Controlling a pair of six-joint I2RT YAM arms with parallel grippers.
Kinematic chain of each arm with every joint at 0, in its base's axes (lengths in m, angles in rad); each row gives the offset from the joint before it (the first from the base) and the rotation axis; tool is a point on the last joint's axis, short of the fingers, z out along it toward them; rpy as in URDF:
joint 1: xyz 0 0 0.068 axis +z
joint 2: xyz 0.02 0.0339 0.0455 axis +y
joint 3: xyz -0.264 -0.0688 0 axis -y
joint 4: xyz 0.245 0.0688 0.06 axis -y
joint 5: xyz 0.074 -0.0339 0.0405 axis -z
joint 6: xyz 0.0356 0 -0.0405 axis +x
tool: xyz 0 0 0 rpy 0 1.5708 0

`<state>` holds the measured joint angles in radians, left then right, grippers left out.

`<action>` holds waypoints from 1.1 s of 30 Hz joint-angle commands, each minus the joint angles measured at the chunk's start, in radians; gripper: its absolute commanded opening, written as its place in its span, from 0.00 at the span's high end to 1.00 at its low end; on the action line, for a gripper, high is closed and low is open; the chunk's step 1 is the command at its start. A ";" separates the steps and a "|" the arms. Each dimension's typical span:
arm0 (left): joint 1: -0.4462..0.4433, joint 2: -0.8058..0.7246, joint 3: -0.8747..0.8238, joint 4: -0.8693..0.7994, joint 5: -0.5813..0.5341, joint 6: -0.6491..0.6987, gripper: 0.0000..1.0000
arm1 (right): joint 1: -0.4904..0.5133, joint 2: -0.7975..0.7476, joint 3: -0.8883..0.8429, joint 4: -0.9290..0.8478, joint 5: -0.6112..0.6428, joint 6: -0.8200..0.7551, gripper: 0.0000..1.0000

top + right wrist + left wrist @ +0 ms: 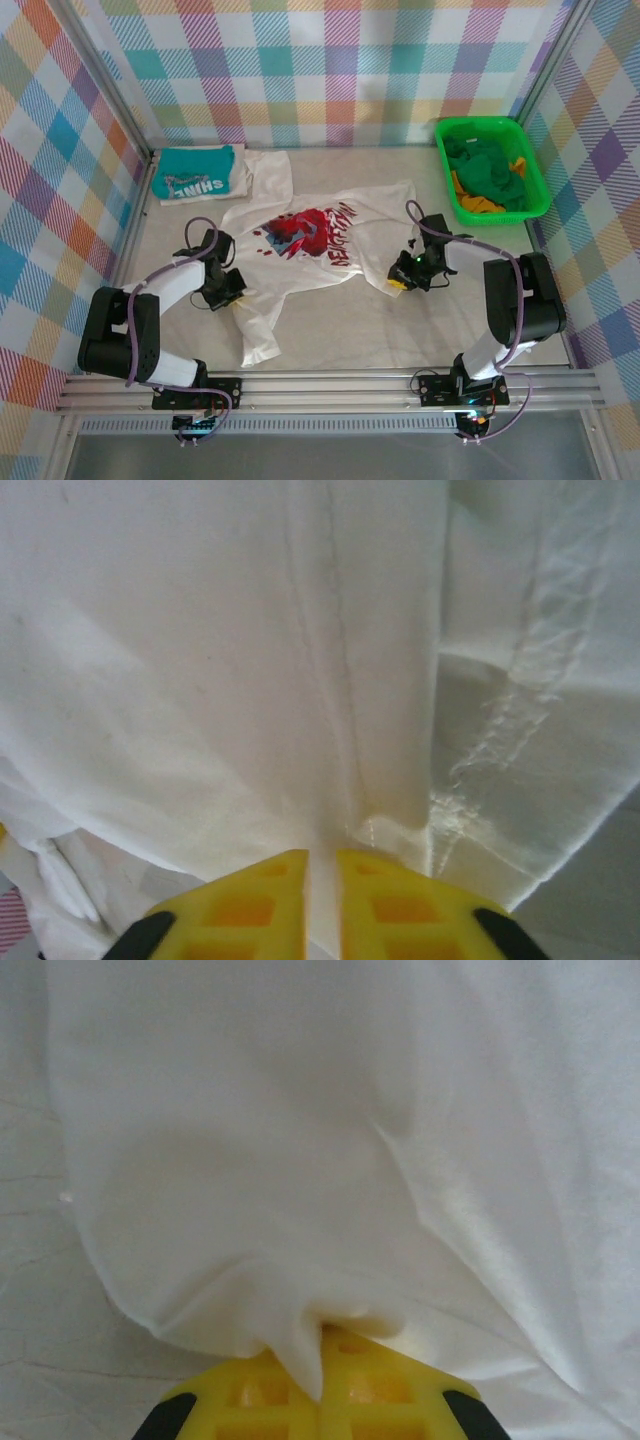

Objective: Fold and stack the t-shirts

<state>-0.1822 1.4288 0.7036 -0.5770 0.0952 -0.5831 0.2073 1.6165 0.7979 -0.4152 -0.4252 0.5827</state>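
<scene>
The left arm stretches forward from its base, and the left hand is held low with its yellow fingers pressed together on a fold of the white t-shirt. The right arm rises to a bent elbow and angles inward, and the right hand is also low, its fingers pinching the same shirt

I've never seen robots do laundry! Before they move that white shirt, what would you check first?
1. Left tool pinching the white cotton t-shirt with the red print: ok, cloth bunches into it.
2. Right tool pinching the same shirt: ok.
3. Shirt lying smooth: not ok, wrinkled and skewed.
4. Folded teal t-shirt apart from the white one: cannot tell, their edges come very close.
5. Green plastic basket out of the way: ok, at the far right.
</scene>
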 commanded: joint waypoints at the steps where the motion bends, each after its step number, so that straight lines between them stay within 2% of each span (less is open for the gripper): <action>1: -0.003 -0.012 0.015 -0.043 -0.085 0.003 1.00 | 0.004 -0.033 0.020 -0.015 0.003 0.014 0.91; 5: 0.002 -0.074 0.033 -0.086 -0.134 0.005 1.00 | -0.018 -0.112 0.017 -0.058 0.034 0.023 1.00; 11: 0.018 -0.118 0.041 -0.119 -0.162 0.009 1.00 | -0.057 -0.177 0.017 -0.122 0.082 0.020 1.00; 12: 0.021 -0.116 0.035 -0.114 -0.158 0.011 1.00 | -0.057 -0.170 0.015 -0.127 0.083 0.014 0.88; 13: 0.021 -0.112 0.029 -0.106 -0.152 0.011 1.00 | -0.057 -0.154 0.017 -0.130 0.066 0.010 0.83; 18: 0.022 -0.078 0.002 -0.063 -0.122 0.007 1.00 | -0.037 -0.098 -0.037 -0.032 -0.042 0.039 0.77; 25: 0.022 -0.067 0.001 -0.057 -0.119 0.013 1.00 | 0.009 -0.036 -0.054 0.013 -0.048 0.073 0.73; 33: 0.023 -0.066 -0.007 -0.044 -0.115 0.009 1.00 | 0.015 -0.087 -0.099 -0.013 0.007 0.071 0.70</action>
<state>-0.1677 1.3586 0.7147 -0.6250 -0.0238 -0.5827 0.2161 1.5600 0.7219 -0.4187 -0.4370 0.6449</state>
